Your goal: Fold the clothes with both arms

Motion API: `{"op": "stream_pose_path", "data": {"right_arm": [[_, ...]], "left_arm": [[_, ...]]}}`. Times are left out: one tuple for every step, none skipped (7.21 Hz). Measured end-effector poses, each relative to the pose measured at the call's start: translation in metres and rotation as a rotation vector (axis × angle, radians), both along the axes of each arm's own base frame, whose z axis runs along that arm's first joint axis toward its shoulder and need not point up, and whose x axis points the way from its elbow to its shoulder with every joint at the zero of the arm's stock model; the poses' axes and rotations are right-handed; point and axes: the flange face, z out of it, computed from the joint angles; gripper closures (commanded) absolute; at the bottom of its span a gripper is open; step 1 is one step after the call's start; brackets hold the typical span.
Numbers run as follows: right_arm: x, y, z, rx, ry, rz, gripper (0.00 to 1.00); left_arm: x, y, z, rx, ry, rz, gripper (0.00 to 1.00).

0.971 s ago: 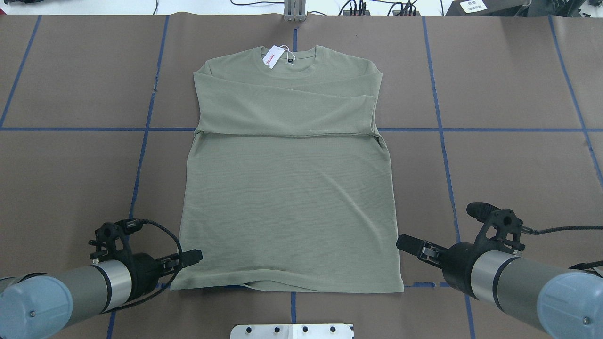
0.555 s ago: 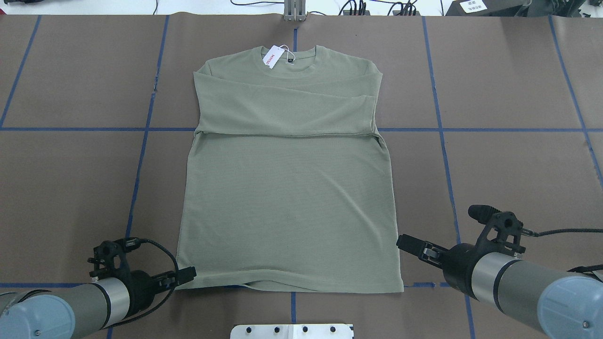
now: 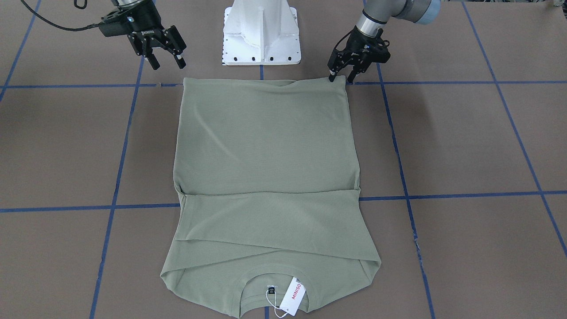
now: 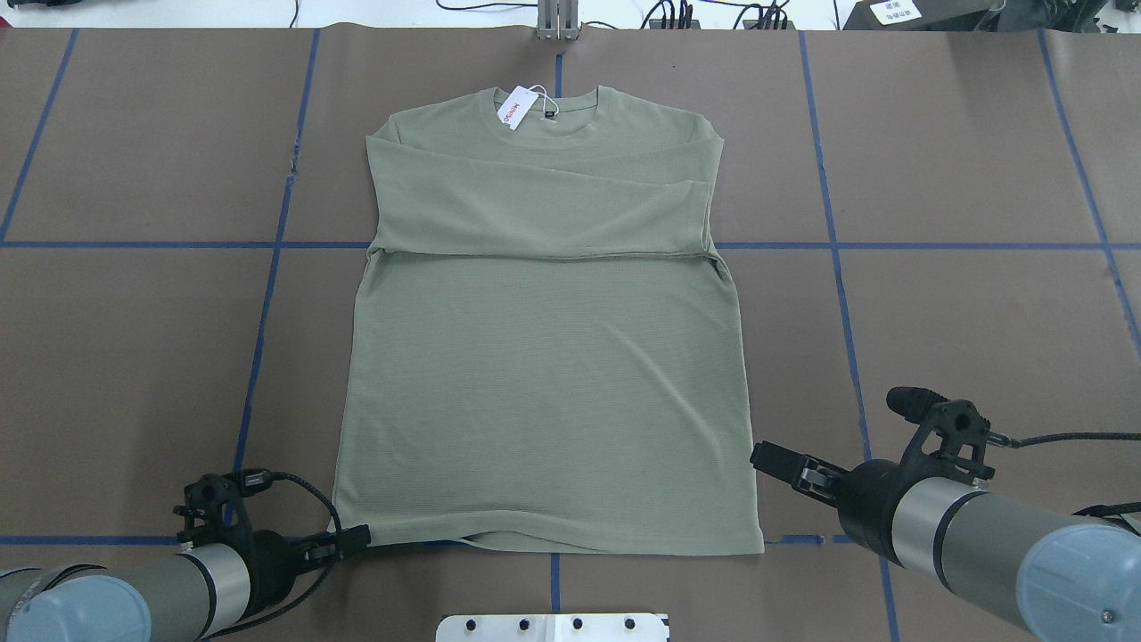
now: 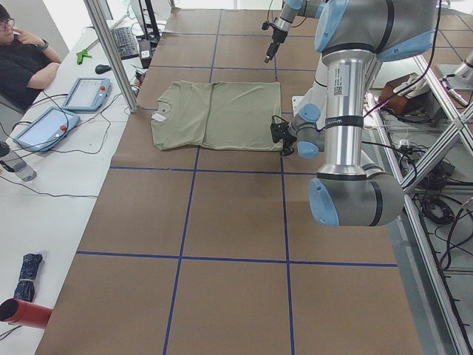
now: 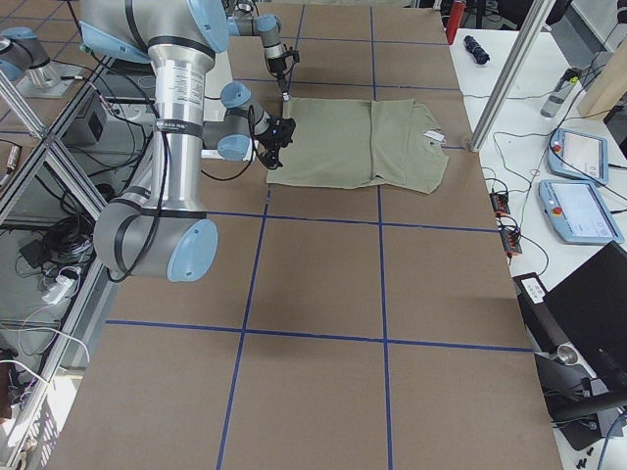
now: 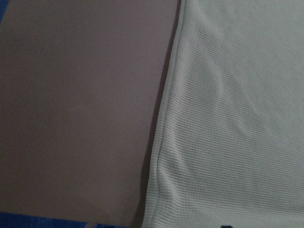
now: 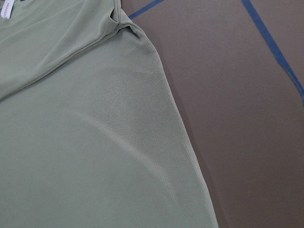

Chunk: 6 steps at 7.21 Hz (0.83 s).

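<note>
My left claw (image 4: 355, 539) has dropped to the lower-left hem corner of the shirt (image 4: 544, 374), lying flat on the surface (image 4: 963, 312) with collar toward frame top; both claws gape, the right claw (image 4: 765, 458) just off the lower-right edge, farther from its corner.

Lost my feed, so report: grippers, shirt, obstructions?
Left gripper open, at the shirt hem corner. Right gripper open, off the other corner. Shirt flat, sleeves folded in, hang tag at collar. No obstruction seen.
</note>
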Motion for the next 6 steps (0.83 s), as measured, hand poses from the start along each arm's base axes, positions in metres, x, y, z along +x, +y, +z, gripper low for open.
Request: {"op": "stream_pose_path", "data": {"right_arm": [[0.000, 0.000, 0.000, 0.000, 0.001, 0.001, 0.02], [-0.001, 0.000, 0.003, 0.000, 0.006, 0.002, 0.08], [-0.004, -0.001, 0.007, -0.006, 0.014, 0.005, 0.14], [-0.008, -0.001, 0.014, -0.029, 0.019, 0.015, 0.16], [-0.014, 0.001, 0.021, -0.061, 0.024, 0.028, 0.16], [-0.022, 0.007, 0.029, -0.076, 0.036, 0.036, 0.16]], "left_arm": [[0.000, 0.000, -0.002, -0.007, 0.006, -0.003, 1.00], [0.000, 0.000, -0.003, -0.010, 0.008, -0.004, 1.00], [-0.001, 0.000, -0.005, -0.010, 0.013, -0.005, 1.00], [-0.006, -0.001, -0.012, -0.010, 0.027, -0.007, 1.00], [-0.012, -0.002, -0.023, -0.010, 0.048, -0.009, 1.00], [-0.018, -0.004, -0.035, -0.009, 0.074, -0.010, 1.00]]}}
